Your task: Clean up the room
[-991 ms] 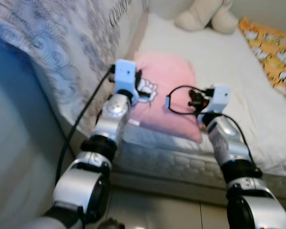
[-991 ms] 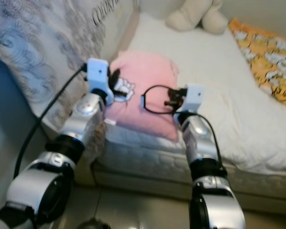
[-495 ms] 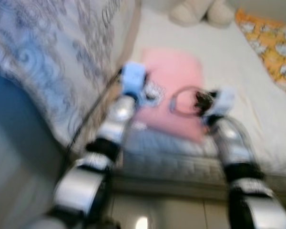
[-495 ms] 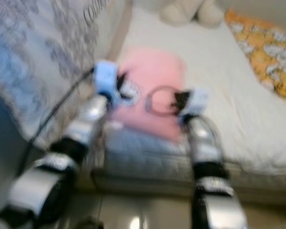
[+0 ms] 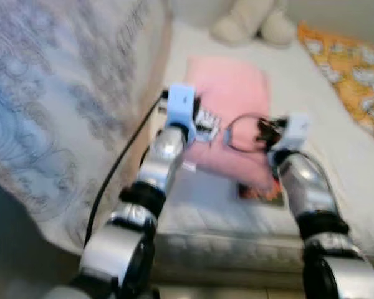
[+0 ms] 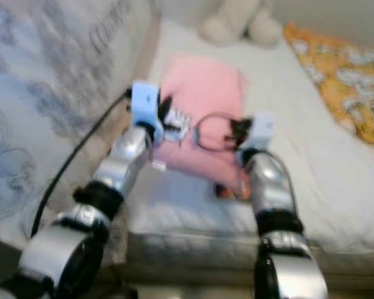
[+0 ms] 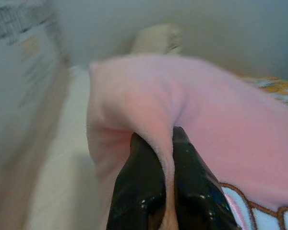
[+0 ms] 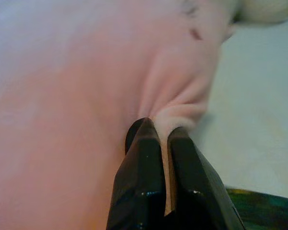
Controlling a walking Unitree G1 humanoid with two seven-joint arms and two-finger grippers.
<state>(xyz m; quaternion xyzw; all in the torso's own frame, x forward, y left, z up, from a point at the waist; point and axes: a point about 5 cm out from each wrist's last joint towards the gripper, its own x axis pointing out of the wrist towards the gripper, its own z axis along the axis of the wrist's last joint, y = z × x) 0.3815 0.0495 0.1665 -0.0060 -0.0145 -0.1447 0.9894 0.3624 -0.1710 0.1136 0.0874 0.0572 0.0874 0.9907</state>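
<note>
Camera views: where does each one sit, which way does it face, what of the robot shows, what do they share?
Left eye view: on the head, facing forward and down at the bed; both silver arms reach to the pink pillow.
Right eye view: stereo twin, same scene; plush toy at the far end.
Left wrist view: looks along the left tool, fingers pinching a pillow fold.
Right wrist view: looks along the right tool, pinching another fold.
Shared: the pillow appears in all four.

My head views are smeared with motion blur under soft, even daylight, without hard shadows. Both wrist views are dimmer, background unfocused; small glints sit on the glossy black fingers (image 7: 137, 191).
</note>
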